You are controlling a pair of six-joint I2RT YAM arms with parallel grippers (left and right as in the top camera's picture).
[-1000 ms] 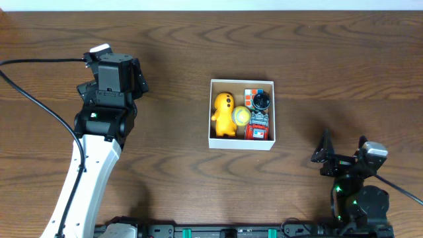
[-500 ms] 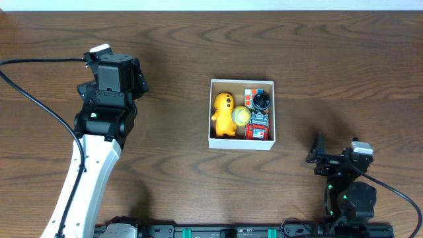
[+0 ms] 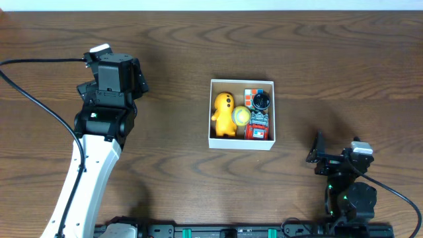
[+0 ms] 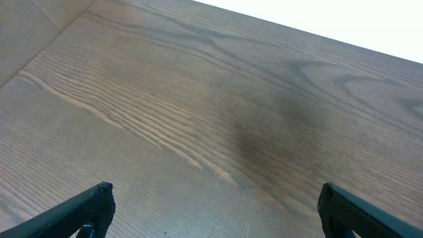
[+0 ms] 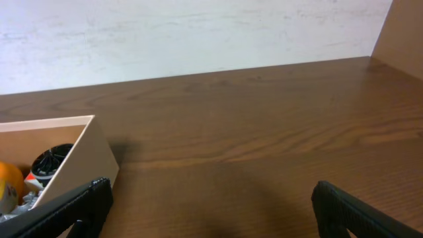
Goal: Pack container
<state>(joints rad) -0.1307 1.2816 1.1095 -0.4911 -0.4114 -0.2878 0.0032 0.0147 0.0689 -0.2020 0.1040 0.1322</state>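
The container [image 3: 213, 141], a square white-walled cardboard box, sits right of the table's middle. It holds a yellow duck toy [image 3: 223, 112], a yellow-green ball [image 3: 242, 116], a puzzle cube [image 3: 250, 97], a black round thing [image 3: 262, 100] and a red packet [image 3: 258, 126]. My left gripper [image 4: 215, 208] is open and empty over bare wood at the far left. My right gripper [image 5: 208, 208] is open and empty near the front right edge. The container's corner [image 5: 86, 158] shows at the left of the right wrist view.
A black cable [image 3: 33, 92] runs from the left arm [image 3: 109, 86] off the left edge. The right arm's base [image 3: 350, 195] stands at the front right. A pale wall [image 5: 198, 33] stands behind the table.
The right arm moved a little to the left and down, then held still. The left arm and the container have not moved.
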